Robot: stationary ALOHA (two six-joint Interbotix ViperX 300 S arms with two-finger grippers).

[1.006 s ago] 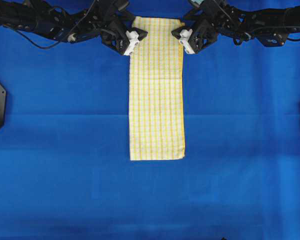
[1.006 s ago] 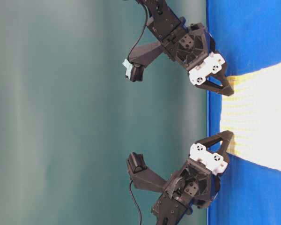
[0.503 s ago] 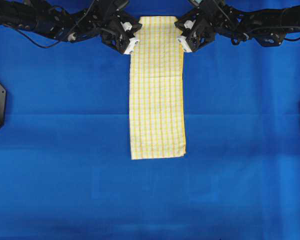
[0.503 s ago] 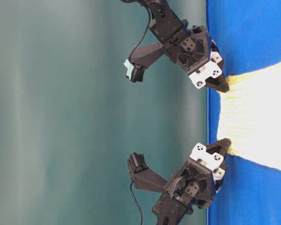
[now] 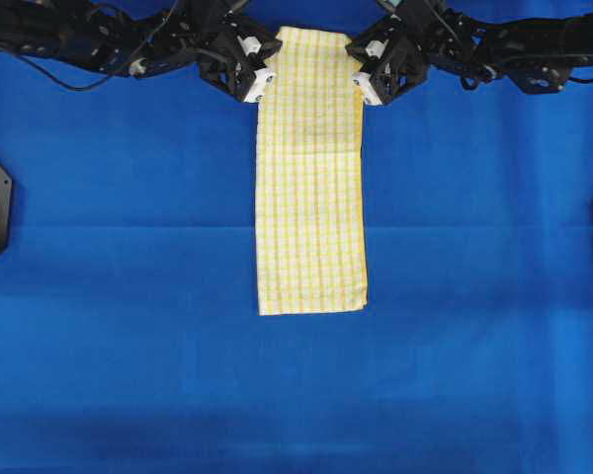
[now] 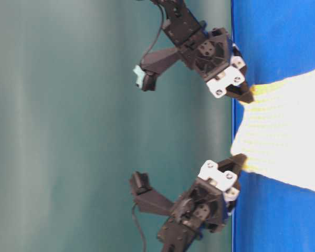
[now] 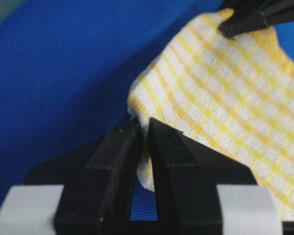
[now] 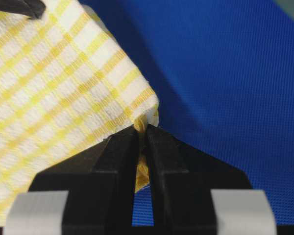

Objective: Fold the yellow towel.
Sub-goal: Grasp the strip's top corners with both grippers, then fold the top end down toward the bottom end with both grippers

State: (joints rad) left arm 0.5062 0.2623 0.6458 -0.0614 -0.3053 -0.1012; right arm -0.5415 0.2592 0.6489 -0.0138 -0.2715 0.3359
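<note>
— Where is the cloth right now?

— The thin white towel with fine yellow checks and yellow hems (image 5: 310,178) lies as a long narrow strip on the plain blue sheet (image 5: 128,296) that covers the table. In the overhead view it runs from the top edge, between my two arms, down to about the middle of the sheet, and its lower end lies flat with square corners.

— And your pincers?

— My left black pincer (image 7: 144,129) is clamped on the towel's top left corner. From the left wrist view I see my two black fingers (image 7: 117,156) pressed together with a fold of checked cloth squeezed between their tips. My right black pincer (image 8: 143,131) is clamped the same way on the top right corner, with the yellow hem pinched between the tips.

— Is that end of the towel flat on the sheet?

— No. In the table-level view the end held between the pincers stands off the blue sheet and sags a little between the two grips, while the rest of the strip rests on the sheet.

— Can each wrist see the other pincer?

— Only a dark fingertip of it, at the far corner of the towel, at the top of each wrist view.
</note>
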